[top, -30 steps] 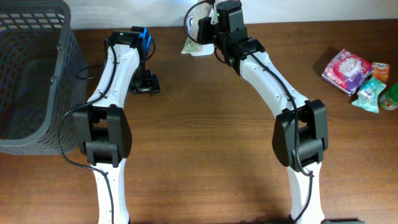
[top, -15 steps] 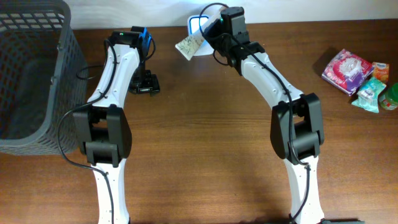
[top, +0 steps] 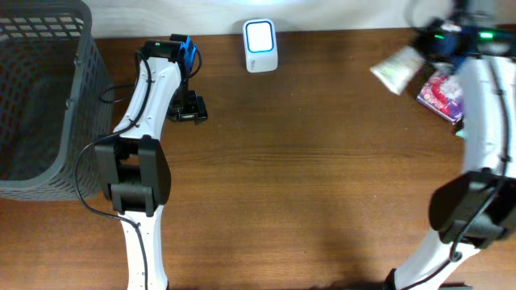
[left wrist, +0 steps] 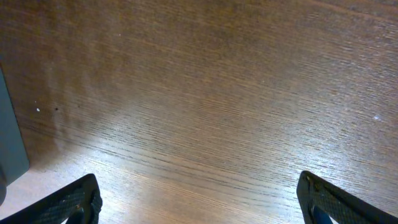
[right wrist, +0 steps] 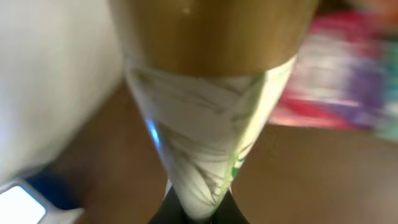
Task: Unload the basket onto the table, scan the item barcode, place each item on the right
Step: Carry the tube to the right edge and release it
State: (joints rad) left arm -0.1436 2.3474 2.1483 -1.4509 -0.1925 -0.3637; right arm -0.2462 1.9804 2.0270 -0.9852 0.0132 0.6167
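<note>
Dark wood table (top: 282, 177) runs across the overhead view, with a pale wall along the top edge. My right gripper (top: 421, 50) is clamped tight on a white tube (top: 395, 71) with a green leaf print. The wrist view shows the jaws pinching its flat crimped end at the bottom of the frame, with the tube (right wrist: 205, 155) rising to a gold band at the top.

That is what has changed. Half a second ago this arm held the tube up against the scanner (top: 260, 44) at the top centre. Now it has swung fast to the upper right of the frame, and both views are blurred with the motion. The tube hangs in the air just left of the pink packet (top: 442, 93), and the scanner stands alone with its face lit.

I take this to mean the pass at the scanner is over and the tube is being carried back toward the other goods. Whether the code actually read, I cannot tell from here.

My left gripper (left wrist: 199, 202) has not moved. Its jaws are spread wide over bare wood and hold nothing. It sits at the upper left of the overhead view, near the grey basket (top: 48, 32).
</note>
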